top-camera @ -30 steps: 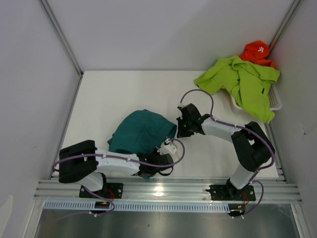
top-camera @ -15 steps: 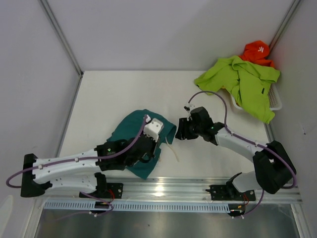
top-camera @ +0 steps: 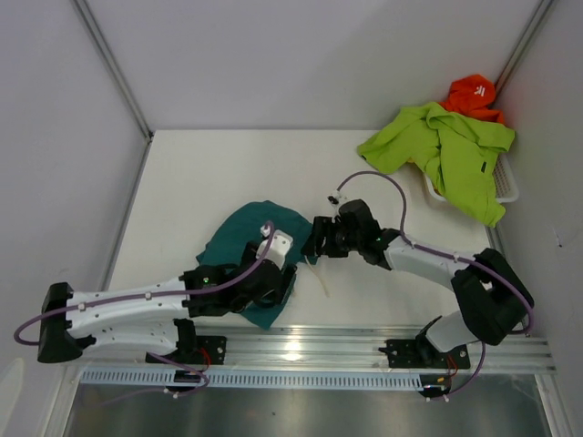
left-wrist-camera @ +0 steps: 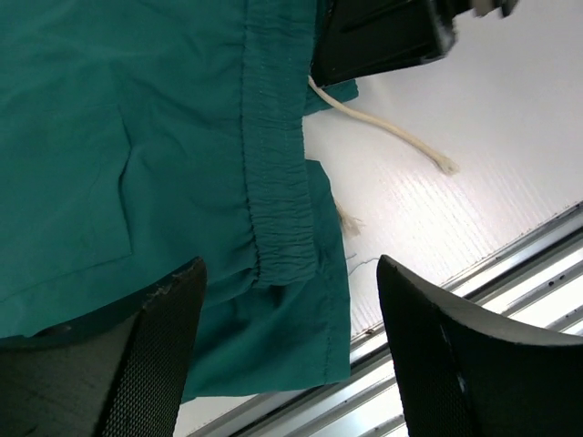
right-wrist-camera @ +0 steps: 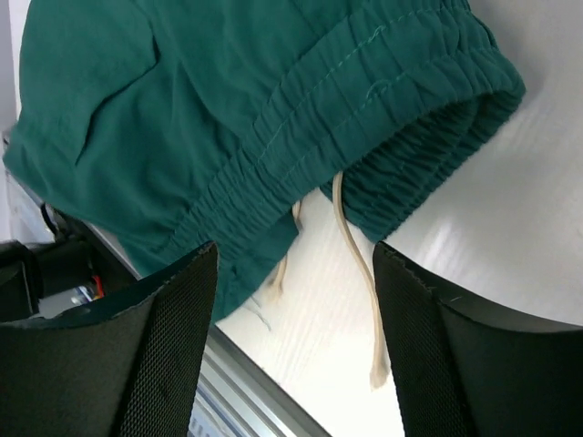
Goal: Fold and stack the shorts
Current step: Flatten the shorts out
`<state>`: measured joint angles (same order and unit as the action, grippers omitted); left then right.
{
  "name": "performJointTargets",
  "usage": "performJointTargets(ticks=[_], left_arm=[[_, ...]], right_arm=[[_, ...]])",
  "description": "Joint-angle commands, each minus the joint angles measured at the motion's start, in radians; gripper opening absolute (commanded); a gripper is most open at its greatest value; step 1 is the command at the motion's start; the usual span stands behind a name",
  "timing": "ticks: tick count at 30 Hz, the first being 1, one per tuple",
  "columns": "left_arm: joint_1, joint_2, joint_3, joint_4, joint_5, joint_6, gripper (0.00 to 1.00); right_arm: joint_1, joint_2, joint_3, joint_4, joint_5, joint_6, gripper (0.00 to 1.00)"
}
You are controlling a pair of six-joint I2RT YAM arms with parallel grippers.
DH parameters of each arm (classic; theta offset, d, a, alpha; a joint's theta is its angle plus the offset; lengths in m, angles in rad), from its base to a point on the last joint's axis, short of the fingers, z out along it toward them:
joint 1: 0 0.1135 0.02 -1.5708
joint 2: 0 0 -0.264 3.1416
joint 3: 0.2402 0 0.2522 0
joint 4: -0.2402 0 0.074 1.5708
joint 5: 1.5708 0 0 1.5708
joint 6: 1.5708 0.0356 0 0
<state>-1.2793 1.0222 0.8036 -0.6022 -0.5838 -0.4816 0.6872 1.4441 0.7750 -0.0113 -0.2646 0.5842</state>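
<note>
Teal shorts [top-camera: 244, 235] lie bunched by the near edge of the table [top-camera: 191, 182], drawstring [left-wrist-camera: 381, 127] trailing right. I see my left gripper [left-wrist-camera: 291, 269] and right gripper [right-wrist-camera: 293, 250] spread wide over them, holding nothing. Lime shorts [top-camera: 451, 155] drape the far-right basket [top-camera: 508, 189].

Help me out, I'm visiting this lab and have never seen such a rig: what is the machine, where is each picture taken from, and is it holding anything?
These are two robot arms bolted at the near edge of a white table, each ending in a two-finger gripper. The wide picture looks down from above and behind them: left arm, right arm. The other two come from cameras on the wrists; the dark shapes at the bottom are the fingers. On the table lie teal shorts with a white drawstring. Lime green shorts hang over a white basket in the far right corner, something orange behind. The left gripper and right gripper are both open over the teal shorts, holding nothing.
</note>
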Motion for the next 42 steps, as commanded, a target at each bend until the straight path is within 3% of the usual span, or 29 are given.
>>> performJointTargets(ticks=[1,6,10,13,17,18,20,25,27,31,35,36,38,41,42], left_arm=[[0.005,-0.083,-0.012,-0.005,-0.051,-0.052,0.79],[0.005,-0.157,-0.053,0.013,-0.073,-0.077,0.83],[0.005,-0.22,-0.119,0.061,-0.1,-0.095,0.98],[0.005,-0.267,-0.159,0.09,-0.12,-0.101,0.99],[0.006,-0.316,-0.202,0.154,-0.1,-0.028,0.99],[0.006,-0.326,-0.219,0.171,-0.091,-0.014,0.99],[0.003,-0.338,-0.234,0.191,-0.083,0.014,0.99],[0.003,-0.405,-0.288,0.318,-0.03,0.084,0.99],[0.003,-0.422,-0.288,0.334,-0.031,0.109,0.99],[0.003,-0.427,-0.288,0.347,-0.031,0.138,0.99],[0.003,-0.425,-0.297,0.355,-0.018,0.169,0.99],[0.005,-0.427,-0.296,0.352,0.01,0.181,0.99],[0.003,-0.433,-0.302,0.35,0.073,0.242,0.99],[0.003,-0.451,-0.339,0.407,0.105,0.287,0.99],[0.003,-0.458,-0.354,0.429,0.114,0.299,0.99]], right_arm=[[0.005,0.081,0.038,0.108,-0.041,0.112,0.72],[0.026,0.171,-0.006,0.29,-0.022,0.23,0.76],[0.029,0.246,-0.013,0.437,-0.038,0.296,0.75],[0.029,0.306,-0.016,0.551,-0.027,0.344,0.74],[0.031,0.38,-0.025,0.683,-0.024,0.4,0.63],[0.032,0.401,-0.023,0.701,-0.022,0.408,0.54],[0.032,0.415,-0.017,0.77,-0.024,0.425,0.52],[0.051,0.424,0.03,0.818,0.039,0.385,0.53],[0.055,0.43,0.044,0.826,0.06,0.355,0.59],[0.057,0.453,0.11,0.757,0.085,0.306,0.61],[0.055,0.539,0.162,0.801,0.007,0.354,0.43],[0.054,0.544,0.165,0.829,-0.028,0.371,0.27],[0.045,0.517,0.162,0.852,-0.086,0.417,0.06],[0.023,0.412,0.148,0.742,-0.091,0.433,0.0],[0.012,0.33,0.161,0.628,-0.091,0.427,0.0]])
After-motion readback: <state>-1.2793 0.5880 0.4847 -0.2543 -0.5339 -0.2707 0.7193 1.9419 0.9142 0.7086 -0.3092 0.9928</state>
